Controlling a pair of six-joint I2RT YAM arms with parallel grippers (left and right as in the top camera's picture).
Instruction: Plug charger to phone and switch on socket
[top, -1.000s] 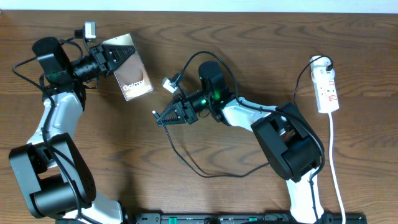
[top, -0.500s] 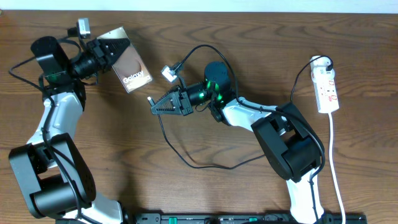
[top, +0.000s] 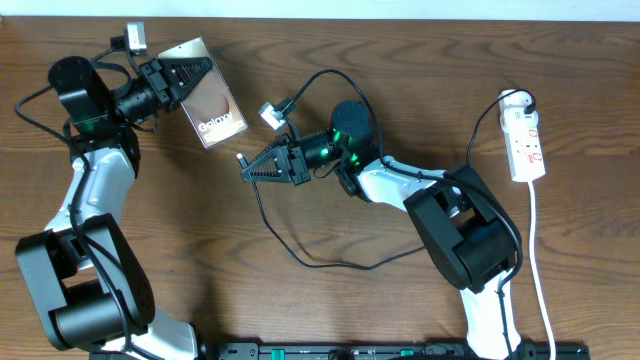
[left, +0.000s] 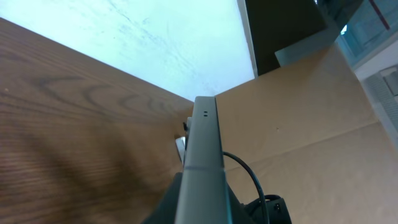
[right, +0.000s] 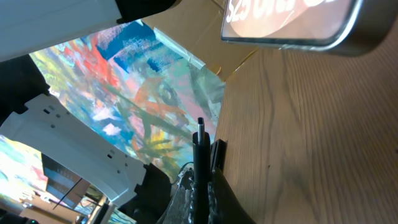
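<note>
**Overhead: phone and plug tip are closing in on each other**

Overhead, the left end effector (top: 172, 82) is pinching the flat, light, glossy-screened rectangular phone (top: 212, 103) by one end. It is holding the phone tilted near the far left of the brown wooden bench (top: 200, 250), with the white-lettered end pointing toward the other arm. Over the last second it has been carrying the phone a little farther back and turning it.

The right end effector (top: 247, 166) is pressed together on the long thin black charger (top: 300, 262), and the small black plug tip (right: 200, 129) is sticking out just past the fingers. In that same second it has been swinging left and toward the phone. The tip is now sitting near the lettered end but still apart from it. In the right wrist view the phone's end is showing above and to the right of the tip, so the two are not yet looking lined up.

The rest of the charger is trailing in a loose loop across the bench. The small white oblong socket (top: 528, 140) with red-marked switches is lying well apart at the right side, with neither arm near it.

Judging from this, the arms are approaching the plugging-in step. Fine alignment is probably coming next, and the switch is still waiting.
</note>
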